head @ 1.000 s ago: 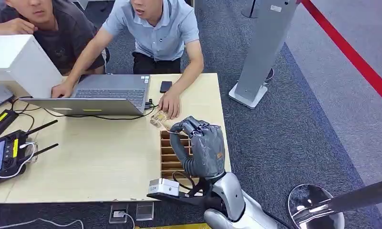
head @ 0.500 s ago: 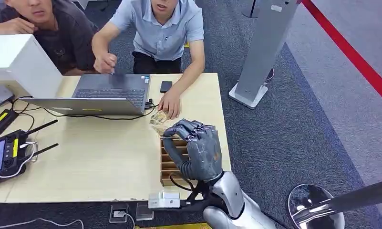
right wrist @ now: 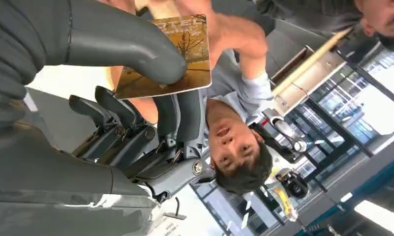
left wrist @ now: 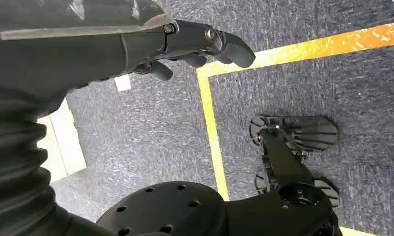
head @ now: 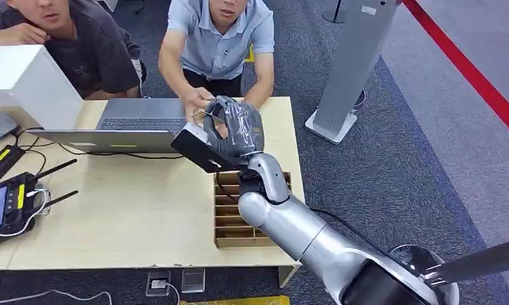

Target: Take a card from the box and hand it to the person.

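My right hand [head: 234, 129] is raised above the table's far side, in front of the person in the light blue shirt [head: 223, 38]. It pinches an orange-brown card [right wrist: 177, 56] with a tree picture, the thumb [right wrist: 121, 46] over its face and the fingers [right wrist: 177, 115] behind. The person's hand [head: 197, 100] reaches up to the card [head: 204, 115] and touches its far edge. The wooden slotted box [head: 229, 219] sits below my forearm at the table's right edge. My left hand [left wrist: 199, 44] hangs over the carpet, fingers loosely bent, holding nothing.
A laptop [head: 140, 124] lies open on the wooden table [head: 131, 210], with a white box [head: 23, 82] and a black controller [head: 10, 206] at the left. A second person [head: 74, 38] sits at the far left. A grey pillar [head: 353, 63] stands to the right.
My right hand has lifted from the box and swung forward toward the person with the card. The person's hand has come up from the laptop to meet the card.
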`<state>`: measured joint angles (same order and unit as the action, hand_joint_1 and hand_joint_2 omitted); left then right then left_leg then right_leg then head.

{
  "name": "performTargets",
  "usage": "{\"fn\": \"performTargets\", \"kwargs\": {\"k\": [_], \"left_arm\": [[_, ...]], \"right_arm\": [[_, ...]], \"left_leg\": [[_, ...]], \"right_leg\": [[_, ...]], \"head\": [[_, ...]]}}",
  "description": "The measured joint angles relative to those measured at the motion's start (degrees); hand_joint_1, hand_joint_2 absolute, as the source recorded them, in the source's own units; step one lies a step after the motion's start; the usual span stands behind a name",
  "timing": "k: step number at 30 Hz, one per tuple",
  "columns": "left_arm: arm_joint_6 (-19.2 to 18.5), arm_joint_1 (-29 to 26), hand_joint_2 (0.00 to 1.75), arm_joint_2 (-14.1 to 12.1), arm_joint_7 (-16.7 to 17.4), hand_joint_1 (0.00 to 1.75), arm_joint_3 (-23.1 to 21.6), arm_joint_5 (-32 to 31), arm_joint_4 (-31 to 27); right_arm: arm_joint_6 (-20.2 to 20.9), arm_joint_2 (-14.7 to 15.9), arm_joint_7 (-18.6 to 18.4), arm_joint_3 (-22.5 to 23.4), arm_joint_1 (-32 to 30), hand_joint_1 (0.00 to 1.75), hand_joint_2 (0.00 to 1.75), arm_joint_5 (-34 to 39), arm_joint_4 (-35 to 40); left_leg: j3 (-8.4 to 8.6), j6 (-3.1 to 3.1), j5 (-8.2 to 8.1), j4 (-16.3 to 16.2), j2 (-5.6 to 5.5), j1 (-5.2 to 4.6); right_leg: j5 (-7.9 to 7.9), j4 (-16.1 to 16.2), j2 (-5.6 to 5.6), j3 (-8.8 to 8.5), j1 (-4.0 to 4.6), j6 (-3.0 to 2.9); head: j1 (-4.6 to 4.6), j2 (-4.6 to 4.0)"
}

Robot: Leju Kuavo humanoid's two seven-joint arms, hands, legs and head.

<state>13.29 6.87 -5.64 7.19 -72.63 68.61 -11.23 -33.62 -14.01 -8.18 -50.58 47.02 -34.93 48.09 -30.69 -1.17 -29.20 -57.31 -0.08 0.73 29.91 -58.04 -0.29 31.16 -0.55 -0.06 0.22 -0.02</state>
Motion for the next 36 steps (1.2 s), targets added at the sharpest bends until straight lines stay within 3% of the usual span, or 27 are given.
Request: {"fn": "performTargets", "kwargs": {"k": [9, 17, 18, 35, 36], "left_arm": [[0.07, -0.04, 1.75, -0.04, 1.44, 0.0, -0.35, 0.37, 0.0], [0.02, -0.05, 1.75, -0.02, -0.37, 0.0, -0.85, 0.42, 0.0], [0.0, -0.05, 1.75, -0.02, -0.57, 0.0, -0.85, 0.44, 0.0], [0.57, -0.07, 1.75, -0.04, -1.22, 0.0, -0.92, 0.96, 0.02], [0.57, -0.08, 1.75, -0.04, -1.2, 0.0, -0.92, 0.98, 0.02]], "right_arm": [[-1.07, -2.41, -1.46, -1.92, 2.73, 1.75, 1.75, -0.96, -9.56], [-0.68, -3.0, -2.62, -3.54, 3.79, 1.75, 1.75, -1.79, -13.58], [-0.42, -3.08, -2.75, -3.74, 3.97, 0.0, 0.0, -1.99, -13.89], [-0.07, -3.72, -3.8, -5.03, 4.21, 0.0, 0.0, -2.29, -16.36], [-0.07, -3.69, -3.87, -5.05, 4.21, 0.0, 1.75, -2.27, -16.4]], "left_leg": [[-0.03, 0.0, 0.0, 0.0, 0.0, 0.0], [-0.05, 0.0, 0.0, 0.0, 0.0, 0.0], [-0.05, 0.0, 0.0, 0.0, 0.0, 0.0], [-0.04, 0.0, 0.0, -0.01, 0.0, 0.0], [-0.05, 0.0, 0.0, -0.01, 0.0, 0.0]], "right_leg": [[-0.01, 0.03, 0.0, 0.04, 0.0, 0.01], [-0.01, 0.03, 0.01, 0.07, 0.0, 0.0], [-0.01, 0.03, 0.02, 0.08, 0.0, 0.0], [-0.01, 0.03, 0.03, 0.09, 0.0, 0.01], [-0.01, 0.03, 0.03, 0.09, 0.0, 0.01]], "head": [[0.07, 0.0], [0.0, 0.0], [0.02, 0.0], [0.02, 0.0], [0.02, 0.0]]}}
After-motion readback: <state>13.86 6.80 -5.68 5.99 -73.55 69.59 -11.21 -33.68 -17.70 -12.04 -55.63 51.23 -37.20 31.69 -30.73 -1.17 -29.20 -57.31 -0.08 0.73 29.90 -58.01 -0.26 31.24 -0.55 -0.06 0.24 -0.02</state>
